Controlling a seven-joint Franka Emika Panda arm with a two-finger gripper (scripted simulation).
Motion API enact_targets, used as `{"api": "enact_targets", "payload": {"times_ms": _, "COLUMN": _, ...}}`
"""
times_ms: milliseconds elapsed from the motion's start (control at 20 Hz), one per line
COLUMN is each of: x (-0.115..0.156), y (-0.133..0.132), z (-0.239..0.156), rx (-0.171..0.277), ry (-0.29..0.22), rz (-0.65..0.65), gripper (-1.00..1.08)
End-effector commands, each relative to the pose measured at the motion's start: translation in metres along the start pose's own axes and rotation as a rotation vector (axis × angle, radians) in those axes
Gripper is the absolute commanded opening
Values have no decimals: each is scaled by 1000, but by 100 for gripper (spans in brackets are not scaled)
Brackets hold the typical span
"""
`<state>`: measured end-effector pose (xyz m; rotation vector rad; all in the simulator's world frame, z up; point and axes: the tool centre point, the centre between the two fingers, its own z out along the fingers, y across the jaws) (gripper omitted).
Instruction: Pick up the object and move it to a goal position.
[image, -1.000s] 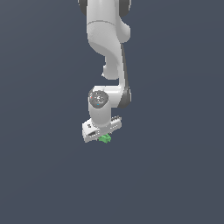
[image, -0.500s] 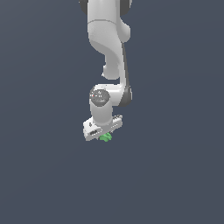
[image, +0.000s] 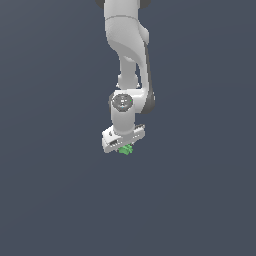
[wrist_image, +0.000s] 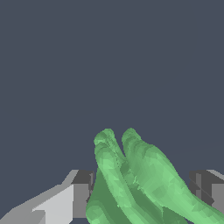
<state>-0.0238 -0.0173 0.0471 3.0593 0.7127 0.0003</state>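
So the pincer is clamped on the object, which sits between its fingers, tucked right under the arm. My guess: it's light and stiff, but those ridged, lumpy edges look slip-prone, so I'd grip across the thick middle, not the tips.

I see flat, even, dim render lighting; no cast shadows, no glare. Both views sharp, edges undistorted, colours blocky.
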Motion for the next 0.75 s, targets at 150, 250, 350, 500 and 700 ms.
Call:
{"api": "enact_targets", "payload": {"times_ms": 150, "x": -15, "y": -27, "z": -4, "rx": 0, "ry": 0, "rz": 0, "gripper": -100}}
{"api": "enact_targets", "payload": {"times_ms": 250, "x": -19, "y": -35, "z": -6, "rx": 0, "ry": 0, "rz": 0, "gripper": -100}}
{"api": "enact_targets", "payload": {"times_ms": 350, "x": -22, "y": -41, "z": -7, "rx": 0, "ry": 0, "rz": 0, "gripper": -100}}
{"api": "enact_targets", "payload": {"times_ms": 500, "x": -25, "y": -47, "z": -8, "rx": 0, "ry": 0, "rz": 0, "gripper": -100}}
{"api": "enact_targets", "payload": {"times_ms": 700, "x": -26, "y": -51, "z": -8, "rx": 0, "ry": 0, "rz": 0, "gripper": -100}}
